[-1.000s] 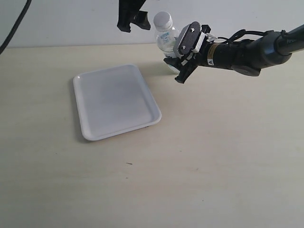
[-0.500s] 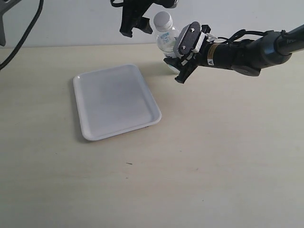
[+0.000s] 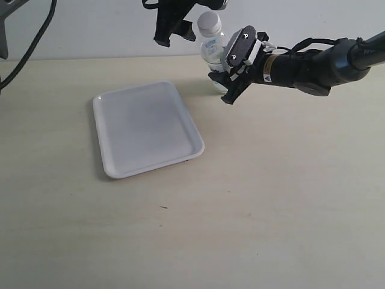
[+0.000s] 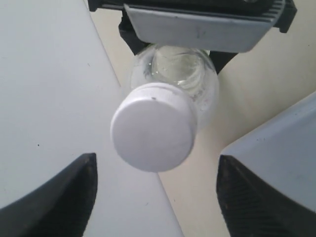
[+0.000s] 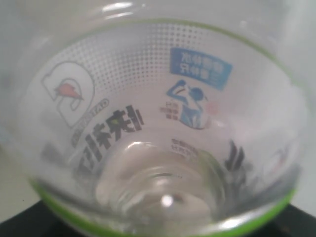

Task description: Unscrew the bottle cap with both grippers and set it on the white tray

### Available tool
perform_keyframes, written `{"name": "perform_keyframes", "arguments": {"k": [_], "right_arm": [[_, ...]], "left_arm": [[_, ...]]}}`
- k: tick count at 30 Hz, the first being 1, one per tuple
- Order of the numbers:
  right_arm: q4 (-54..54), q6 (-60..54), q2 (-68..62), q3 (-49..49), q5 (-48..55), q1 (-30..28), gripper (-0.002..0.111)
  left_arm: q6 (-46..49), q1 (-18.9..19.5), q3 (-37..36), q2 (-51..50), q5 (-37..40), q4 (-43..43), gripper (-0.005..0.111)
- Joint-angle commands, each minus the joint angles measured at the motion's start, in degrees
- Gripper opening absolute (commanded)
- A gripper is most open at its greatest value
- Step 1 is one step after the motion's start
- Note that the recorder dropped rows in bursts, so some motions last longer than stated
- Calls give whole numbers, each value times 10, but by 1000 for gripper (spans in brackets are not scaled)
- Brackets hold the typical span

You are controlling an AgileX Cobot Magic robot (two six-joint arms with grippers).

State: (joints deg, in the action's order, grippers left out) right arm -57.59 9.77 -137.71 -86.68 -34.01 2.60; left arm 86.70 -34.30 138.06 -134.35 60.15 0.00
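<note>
The small clear bottle (image 3: 212,50) is held at the far edge of the table, its white bottle cap (image 3: 209,22) still on the neck. My right gripper (image 3: 222,77) is shut on the bottle's body from the right. In the right wrist view the bottle's label (image 5: 148,113) with its green rim fills the picture. My left gripper (image 3: 178,36) hangs open just left of the cap. In the left wrist view the bottle cap (image 4: 153,132) sits ahead of the two black fingertips (image 4: 64,195), touching neither. The white tray (image 3: 147,128) lies left of the bottle, with nothing on it.
The pale wooden table (image 3: 271,198) stretches toward the front and right. A light wall (image 3: 90,30) rises behind the bottle. A black cable (image 3: 27,57) hangs at the far left. The right arm's dark cylinder (image 3: 313,67) reaches in from the right edge.
My left gripper has come down and shifted right, nearer the cap. The bottle, in the right gripper, has risen slightly. The tray has not moved.
</note>
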Motion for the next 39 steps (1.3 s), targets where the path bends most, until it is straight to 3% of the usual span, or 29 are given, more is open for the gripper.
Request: {"name": "perform_keyframes", "arguments": {"k": [1, 6, 12, 21, 39], "right_arm": [[-35, 66, -2, -11, 101, 1, 0], [-107, 126, -2, -26, 122, 14, 0], [-164, 126, -2, -55, 250, 66, 0], [-165, 124, -2, -63, 282, 67, 0], [-154, 168, -2, -63, 212, 40, 0]], "left_arm": [[-4, 0, -1, 7, -5, 3, 66], [-4, 0, -1, 7, -24, 14, 66], [-31, 0, -1, 7, -60, 43, 73], [-32, 3, -1, 9, -27, 75, 76], [-30, 23, -22, 39, 3, 62, 75]]}}
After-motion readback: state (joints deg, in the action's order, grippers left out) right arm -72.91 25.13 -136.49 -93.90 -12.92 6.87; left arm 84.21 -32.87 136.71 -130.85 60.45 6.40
